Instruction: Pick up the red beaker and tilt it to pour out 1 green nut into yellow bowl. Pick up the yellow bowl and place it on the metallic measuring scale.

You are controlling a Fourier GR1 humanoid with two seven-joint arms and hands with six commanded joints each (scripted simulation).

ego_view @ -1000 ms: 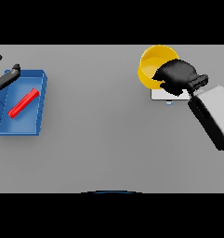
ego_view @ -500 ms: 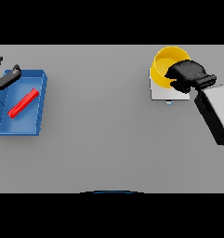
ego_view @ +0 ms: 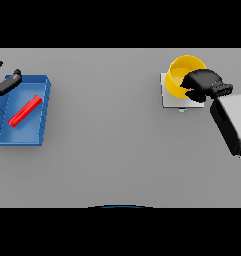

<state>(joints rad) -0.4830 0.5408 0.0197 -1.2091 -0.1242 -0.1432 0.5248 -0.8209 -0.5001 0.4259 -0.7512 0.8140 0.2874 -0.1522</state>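
Right hand (ego_view: 204, 84): upper right of the frame, fingers curled over the near rim of the yellow bowl (ego_view: 181, 76), holding it.
Yellow bowl: sits on the metallic measuring scale (ego_view: 168, 98), upper right, overhanging its far edge.
Left hand (ego_view: 6, 83): upper left, relaxed, holding nothing, at the blue tray (ego_view: 42, 116).
Red beaker (ego_view: 25, 110): lying in the tray.
Risk 1: letting go off-centre could tip the bowl off the plate.
Risk 2: fingers dragging the rim on withdrawal could slide it.
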